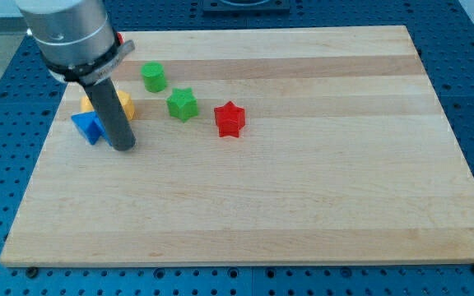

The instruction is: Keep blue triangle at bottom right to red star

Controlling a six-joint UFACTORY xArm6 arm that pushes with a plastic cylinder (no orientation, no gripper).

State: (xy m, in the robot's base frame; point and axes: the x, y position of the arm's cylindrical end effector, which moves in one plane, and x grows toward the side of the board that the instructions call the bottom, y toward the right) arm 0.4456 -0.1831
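Here the arm comes down from the view's top left, its rod upright, and my tip (123, 147) rests on the tabletop (303, 205). This end effector has no jaws and holds nothing. The blue triangle (86, 127) sits just beside the tip at ten o'clock, well apart from the red star (230, 119) at its three o'clock. One blue triangle, one red star, one green star (183, 104), one green block (153, 76), two orange blocks (123, 105) partly hidden behind the rod.

Lighting even and bright, diffuse from overhead, no hard glare on the wooden board (303, 189). Shadows are short and soft, tucked under each block, e.g. beneath the red star (230, 119). The rod casts a faint shadow around my tip (124, 147). Focus is slightly soft overall, edges mildly blurred. No obvious distortion at the frame edges.
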